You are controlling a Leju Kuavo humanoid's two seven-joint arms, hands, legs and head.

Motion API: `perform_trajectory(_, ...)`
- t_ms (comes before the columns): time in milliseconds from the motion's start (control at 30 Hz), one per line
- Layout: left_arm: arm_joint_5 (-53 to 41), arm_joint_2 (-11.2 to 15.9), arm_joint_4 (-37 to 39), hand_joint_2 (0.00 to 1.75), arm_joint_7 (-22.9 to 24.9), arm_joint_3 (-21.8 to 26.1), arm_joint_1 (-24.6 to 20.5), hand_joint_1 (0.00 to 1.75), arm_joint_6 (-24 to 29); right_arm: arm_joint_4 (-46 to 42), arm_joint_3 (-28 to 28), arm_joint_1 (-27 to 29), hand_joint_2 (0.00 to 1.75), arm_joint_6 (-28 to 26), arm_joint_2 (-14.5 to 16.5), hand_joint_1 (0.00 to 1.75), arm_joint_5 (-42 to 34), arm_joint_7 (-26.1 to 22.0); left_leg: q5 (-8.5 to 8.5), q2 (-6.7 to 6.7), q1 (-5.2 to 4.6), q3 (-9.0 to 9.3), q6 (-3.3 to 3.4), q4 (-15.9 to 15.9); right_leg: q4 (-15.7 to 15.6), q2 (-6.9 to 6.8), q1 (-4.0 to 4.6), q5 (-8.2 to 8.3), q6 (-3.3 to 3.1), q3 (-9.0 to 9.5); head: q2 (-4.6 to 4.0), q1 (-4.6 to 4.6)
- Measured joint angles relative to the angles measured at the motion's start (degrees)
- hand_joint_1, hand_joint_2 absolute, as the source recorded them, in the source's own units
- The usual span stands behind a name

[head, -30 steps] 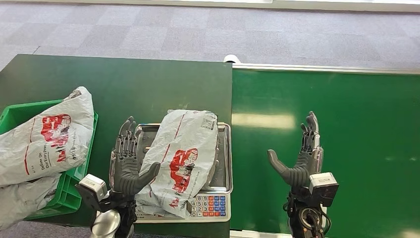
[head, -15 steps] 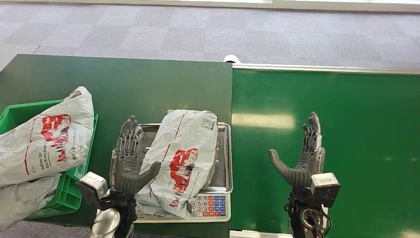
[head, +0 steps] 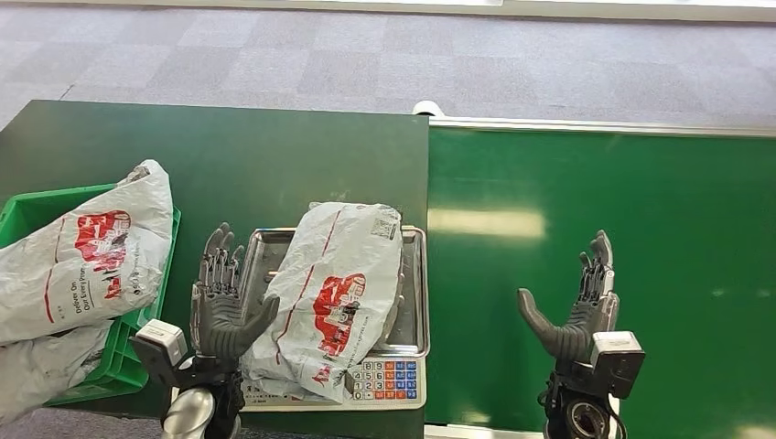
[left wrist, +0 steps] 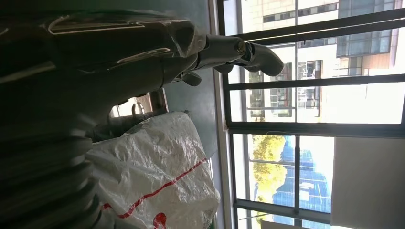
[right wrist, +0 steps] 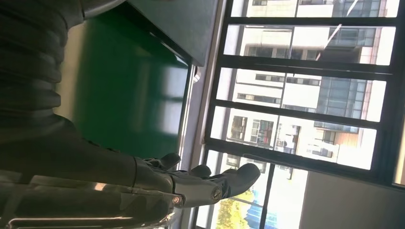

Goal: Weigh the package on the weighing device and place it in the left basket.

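Two hands: both raised over the work surface, palms turned toward each other, neither holding anything.
Basket [head: 137,331]: green, at the far left of the dark green table [head: 274,165], its near corner over the table's front edge.
Bagged parcels [head: 87,251]: grey-white with red print, heaped in the basket and spilling over its rim.
Left hand [head: 222,306]: just left of the scale, fingers [head: 220,265] straight and spread, thumb angled toward the package and close to its left edge; contact cannot be told. The left wrist view shows the fingers [left wrist: 239,50] extended with nothing in them.
Scale [head: 384,380]: at the table's front edge, steel tray [head: 414,293] on top, coloured keypad at the front.
Package [head: 334,293]: grey-white mailer with red print and a label near its far end, lying lengthwise on the tray, its near end draped over the front beside the keypad.
Belt surface [head: 595,183]: brighter green, adjoining the table on the right.
Right hand [head: 578,315]: over the belt surface, well apart from the scale, fingers [head: 599,265] extended, thumb spread wide, empty.
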Motion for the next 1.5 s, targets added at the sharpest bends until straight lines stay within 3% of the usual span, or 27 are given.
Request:
perform_trajectory(300,-0.91,-0.32,-1.06,1.75,0.81,-1.8,1.41,0.0,-1.1,-1.44,-2.47,2.45,1.75,2.31,0.01,0.0,1.44,-1.17,0.0,0.02,0.0,-0.02,0.0,0.0,-0.01,0.0,0.0,-0.01,0.01,-0.01,0.0,-0.01)
perform_trajectory(567,-0.27,0.1,2.12,1.75,1.27,-2.43,-3.53,0.0,-1.63,-1.76,-2.12,1.13,1.75,0.98,0.43,0.0,0.47,-1.33,0.02,0.0,0.0,0.06,0.0,0.0,0.01,-0.03,0.0,0.01,0.0,0.07,0.0,-0.01)
perform_trajectory(1133,-2.75,0.48,5.58,1.75,0.44,-2.48,-6.61,0.0,0.14,-0.78,-2.06,-1.62,1.75,1.35,0.53,0.0,-0.63,-0.17,0.02,-0.01,0.0,0.05,0.0,0.0,0.01,-0.03,0.0,0.01,0.0,0.07,0.0,-0.01)
perform_trajectory(1500,-5.48,0.67,2.16,1.75,2.49,-5.04,-2.53,0.0,1.25,-1.8,0.34,1.52,1.75,-1.56,-0.35,0.0,-0.01,1.94,-0.07,0.0,0.0,-0.05,-0.03,0.0,-0.01,-0.02,0.0,-0.05,0.03,-0.05,0.0,-0.01)
